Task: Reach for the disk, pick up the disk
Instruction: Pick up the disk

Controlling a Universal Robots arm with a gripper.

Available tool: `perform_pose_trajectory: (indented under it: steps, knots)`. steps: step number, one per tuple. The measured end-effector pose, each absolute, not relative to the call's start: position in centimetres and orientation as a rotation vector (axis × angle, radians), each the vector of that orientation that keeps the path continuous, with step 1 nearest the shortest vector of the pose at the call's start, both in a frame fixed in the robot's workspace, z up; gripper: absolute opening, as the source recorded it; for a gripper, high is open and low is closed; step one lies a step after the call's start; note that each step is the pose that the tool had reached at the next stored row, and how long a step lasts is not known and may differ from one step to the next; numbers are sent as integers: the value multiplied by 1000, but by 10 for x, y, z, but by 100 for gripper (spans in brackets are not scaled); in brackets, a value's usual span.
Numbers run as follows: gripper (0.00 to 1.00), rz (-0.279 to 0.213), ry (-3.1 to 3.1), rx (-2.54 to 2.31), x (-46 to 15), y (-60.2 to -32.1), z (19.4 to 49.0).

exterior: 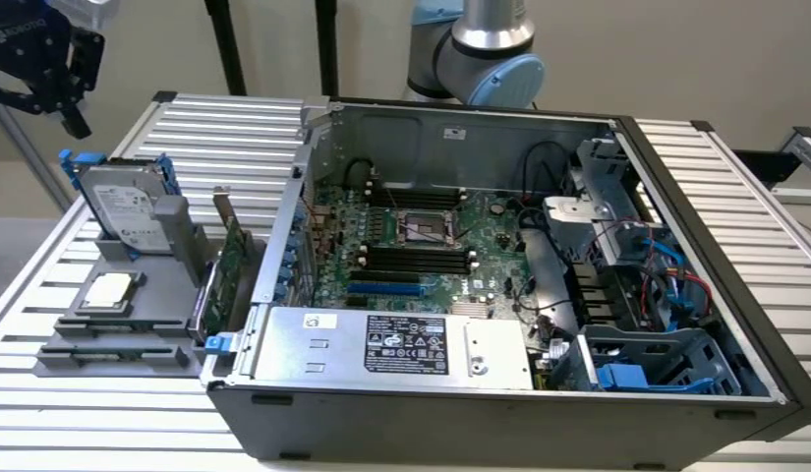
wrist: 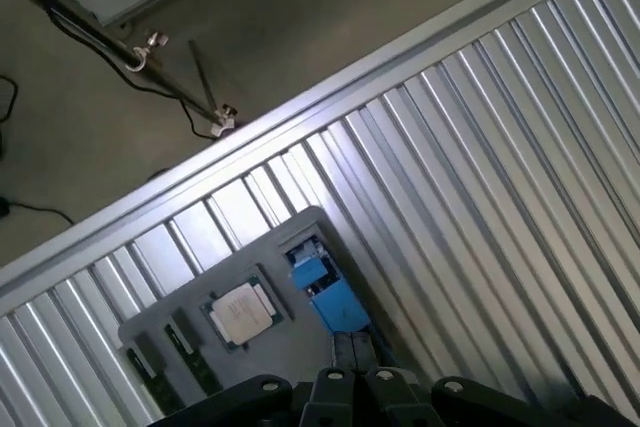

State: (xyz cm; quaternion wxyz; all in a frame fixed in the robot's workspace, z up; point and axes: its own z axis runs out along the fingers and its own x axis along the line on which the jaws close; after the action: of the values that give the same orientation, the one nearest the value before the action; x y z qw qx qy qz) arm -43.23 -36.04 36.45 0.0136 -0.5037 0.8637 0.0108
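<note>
Slatted aluminium table [exterior: 221, 128], grey floor [wrist: 330, 7], disk [exterior: 123, 208] upright

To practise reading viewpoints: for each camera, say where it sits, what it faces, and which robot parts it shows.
Exterior view: off the arm, raised, looking down on the open computer case; arm and hand show.
Wrist view: on the wrist, looking down past the hand at the slatted table.
Shared: the disk, the CPU chip, the hand.
</note>
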Motion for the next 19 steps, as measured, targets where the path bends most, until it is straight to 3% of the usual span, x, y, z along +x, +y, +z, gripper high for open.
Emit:
perform_pose_trajectory:
  steps: [19]
  knots:
    - [11, 41, 2384, -2010, -432, -360, 364]
